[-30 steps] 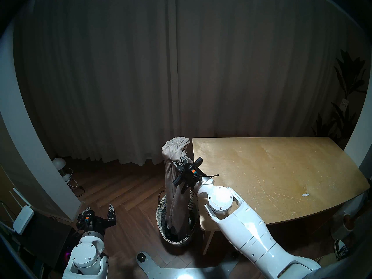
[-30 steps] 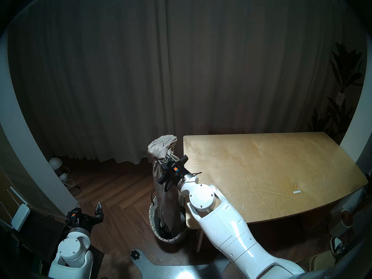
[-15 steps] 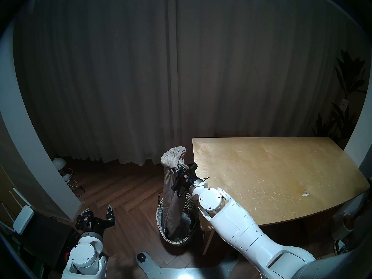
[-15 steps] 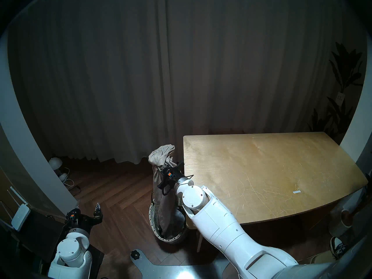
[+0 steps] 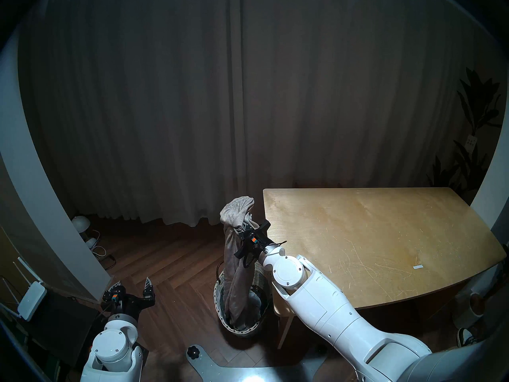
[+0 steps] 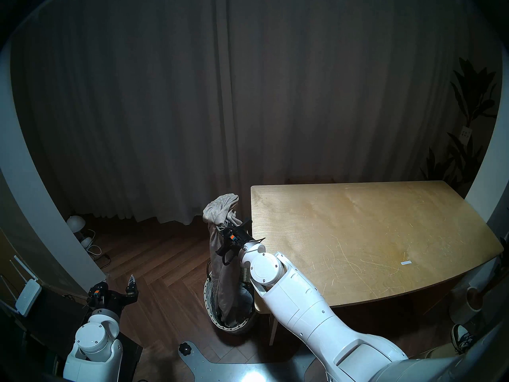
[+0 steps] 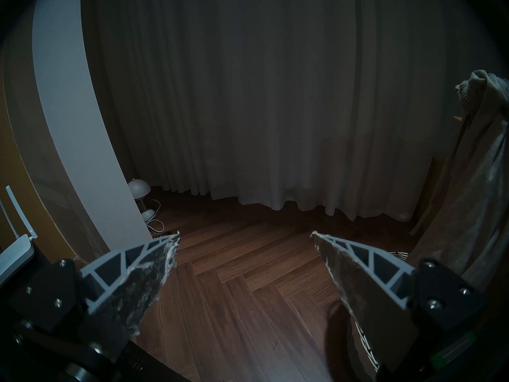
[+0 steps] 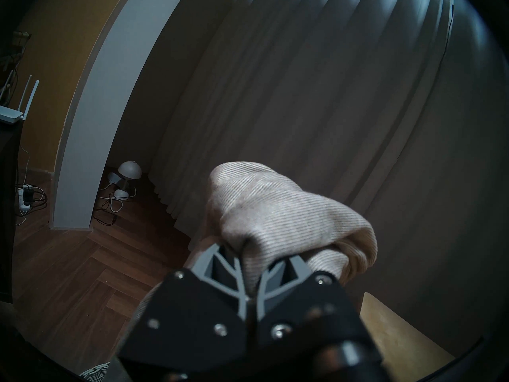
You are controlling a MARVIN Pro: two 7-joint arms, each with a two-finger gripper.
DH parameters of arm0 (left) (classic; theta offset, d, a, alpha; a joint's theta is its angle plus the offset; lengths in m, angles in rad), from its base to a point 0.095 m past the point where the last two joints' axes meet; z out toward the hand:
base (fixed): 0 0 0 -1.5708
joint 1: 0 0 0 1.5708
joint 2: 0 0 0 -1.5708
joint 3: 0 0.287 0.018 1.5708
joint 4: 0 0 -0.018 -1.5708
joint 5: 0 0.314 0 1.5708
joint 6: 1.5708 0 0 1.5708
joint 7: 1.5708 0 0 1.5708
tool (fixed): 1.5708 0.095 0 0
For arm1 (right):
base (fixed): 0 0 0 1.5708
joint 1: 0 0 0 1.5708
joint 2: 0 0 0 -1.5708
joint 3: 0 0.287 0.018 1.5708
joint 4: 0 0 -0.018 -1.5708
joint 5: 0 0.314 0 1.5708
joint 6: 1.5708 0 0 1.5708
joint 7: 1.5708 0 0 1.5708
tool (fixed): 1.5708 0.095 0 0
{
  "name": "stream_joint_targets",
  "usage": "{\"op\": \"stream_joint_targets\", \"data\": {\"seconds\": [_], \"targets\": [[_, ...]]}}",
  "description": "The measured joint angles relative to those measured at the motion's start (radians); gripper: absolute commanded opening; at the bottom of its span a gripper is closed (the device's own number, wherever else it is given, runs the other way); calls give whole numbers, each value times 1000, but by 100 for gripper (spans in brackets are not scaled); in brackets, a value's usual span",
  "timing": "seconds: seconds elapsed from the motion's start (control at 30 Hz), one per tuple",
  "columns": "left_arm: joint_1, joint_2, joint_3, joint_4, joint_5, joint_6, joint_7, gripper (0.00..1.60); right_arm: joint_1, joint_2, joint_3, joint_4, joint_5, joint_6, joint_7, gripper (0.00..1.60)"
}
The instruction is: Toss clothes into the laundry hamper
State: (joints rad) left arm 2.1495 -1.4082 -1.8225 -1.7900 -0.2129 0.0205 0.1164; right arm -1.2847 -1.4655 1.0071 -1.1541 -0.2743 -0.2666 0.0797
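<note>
My right gripper (image 5: 243,227) (image 6: 224,226) is shut on a beige-grey ribbed garment (image 5: 237,211) (image 6: 219,211) and holds it above the laundry hamper (image 5: 242,330) (image 6: 231,328). The cloth bunches over the fingers in the right wrist view (image 8: 275,207). Its long lower part hangs straight down into the hamper's dark inside. A grey piece of cloth (image 5: 256,301) lies in the hamper beside it. The hamper stands on the floor against the table's left corner. My left gripper (image 5: 133,282) (image 7: 245,235) is open and empty, at about table-top height, left of the hamper.
A wooden table (image 5: 371,249) stands right of the hamper, its near-left corner below my right forearm. Behind are curtains, with a small lamp and cables (image 5: 80,223) on the floor. A router (image 5: 31,298) sits far left. My base plate (image 5: 248,370) lies below.
My right gripper came down and a little nearer with the garment, feeding more cloth into the hamper, then held almost still. The left arm drifted slightly left, gripper still open.
</note>
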Motion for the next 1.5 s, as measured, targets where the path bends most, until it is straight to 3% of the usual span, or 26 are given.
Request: {"op": "stream_joint_targets", "data": {"seconds": [0.03, 0.07, 0.1, 0.27, 0.5, 0.63, 0.67, 0.83, 1.1, 1.5], "targets": [[-1, 1, -1, 0, 0, 0, -1, 160, -5, 8, 2, -10, 2, -1, 2, 46], [-2, 2, -3, 0, 0, 0, -3, 160, -10, 15, 4, -19, 4, -1, 4, 136], [-2, 3, -3, 0, 0, 1, -3, 160, -13, 19, 5, -25, 6, -2, 7, 160], [-10, 9, -6, 3, 0, 2, -11, 160, -42, 58, 15, -76, 16, -9, 30, 159], [-19, 13, -7, 4, 4, 3, -13, 160, -45, 75, 25, -99, 22, -13, 43, 129], [-22, 13, -8, 4, 6, 2, -13, 160, -41, 77, 28, -108, 24, -14, 45, 140], [-23, 13, -8, 4, 7, 2, -12, 160, -40, 77, 30, -110, 25, -14, 45, 160], [-24, 10, -9, 3, 7, -1, -8, 160, -33, 65, 53, -129, 53, -11, 34, 160], [-26, 1, -5, -25, 9, -8, 1, 160, 26, 36, 164, -192, 142, -8, -18, 160], [-81, -5, 92, -132, 31, -20, -13, 160, 93, 60, 362, -245, 294, -1, -123, 160]]}}
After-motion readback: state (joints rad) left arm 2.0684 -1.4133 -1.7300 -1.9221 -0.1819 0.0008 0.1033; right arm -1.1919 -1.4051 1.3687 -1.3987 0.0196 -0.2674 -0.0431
